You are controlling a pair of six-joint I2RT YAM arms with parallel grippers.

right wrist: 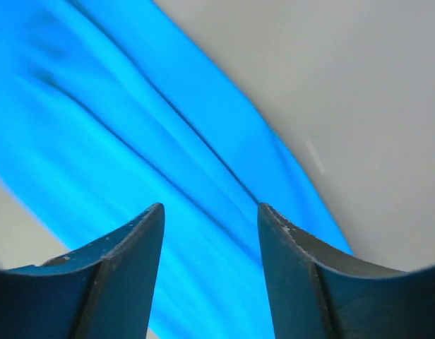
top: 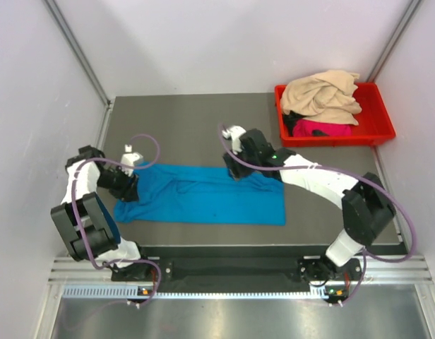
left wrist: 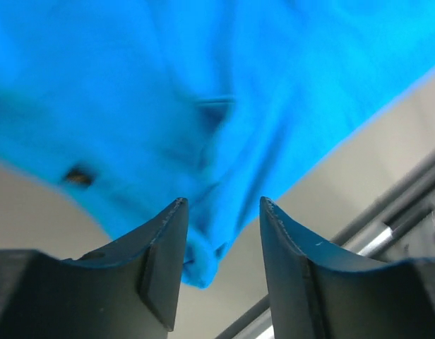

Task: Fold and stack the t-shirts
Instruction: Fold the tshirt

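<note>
left gripper (left wrist: 221, 205), jaws spread, straddles the end of the turquoise t-shirt (top: 203, 201) farthest from the red bin (top: 359, 140); right gripper (right wrist: 210, 208), likewise spread, hovers over the edge nearer the bin, cloth's length running between them.

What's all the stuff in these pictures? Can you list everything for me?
blue t-shirt: one, turquoise, laid out on the table in front of the arms
beige t-shirt: one, tan, heaped on top in the bin
pink t-shirt: one, magenta, in the bin under the beige one
bin: one, red, table's far right corner
table: one, dark grey
left arm, right arm: white and black
left end effector: dark, open, blue cloth between its fingers
right end effector: dark, open, over blue cloth
</note>
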